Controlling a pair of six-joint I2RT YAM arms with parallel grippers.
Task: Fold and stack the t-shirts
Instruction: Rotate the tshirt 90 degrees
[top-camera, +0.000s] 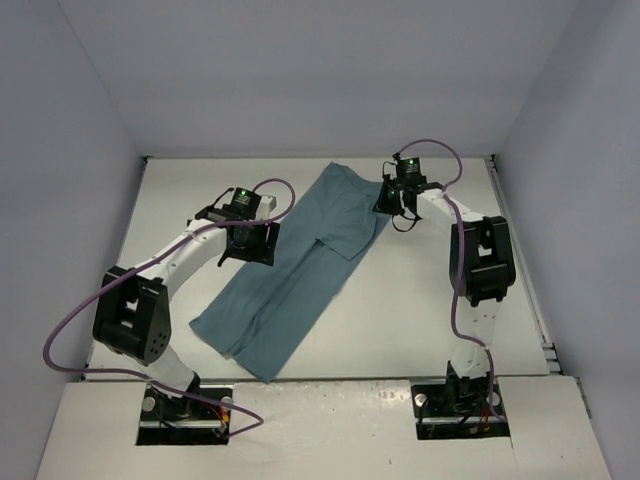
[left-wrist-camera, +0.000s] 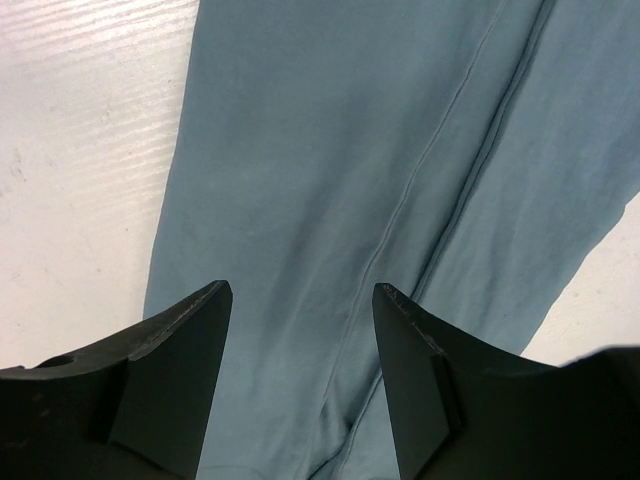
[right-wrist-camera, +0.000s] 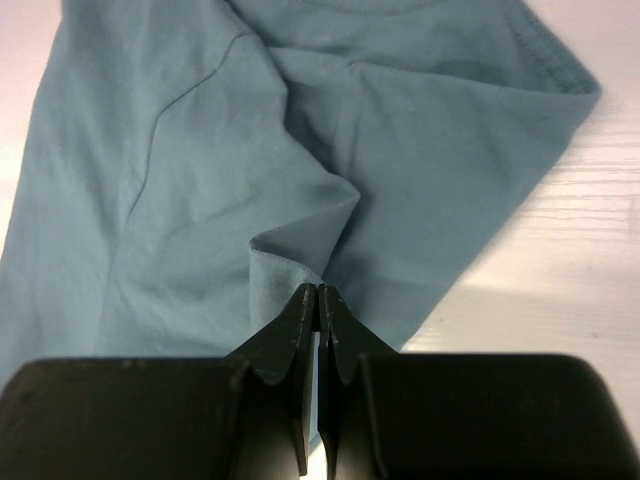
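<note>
I am looking at the t-shirt (top-camera: 300, 270) lying flat on the white table (top-camera: 430, 300), doubled lengthwise into a long teal band that is running diagonally from the near left toward the far middle. At its far end a stitched hem is facing the right side. The right gripper (right-wrist-camera: 318, 293) is sitting at that far right edge of the cloth with its fingers pressed together. A small ridge of fabric is puckering up right to the tips, so it seems to be pinching a thin fold of the shirt, though the wrist view is hiding the contact itself. The left gripper (left-wrist-camera: 302, 296) is hanging over the shirt's left side about midway along, its fingers standing apart with nothing between them, and a long crease is running up the cloth beneath the gap.
</note>
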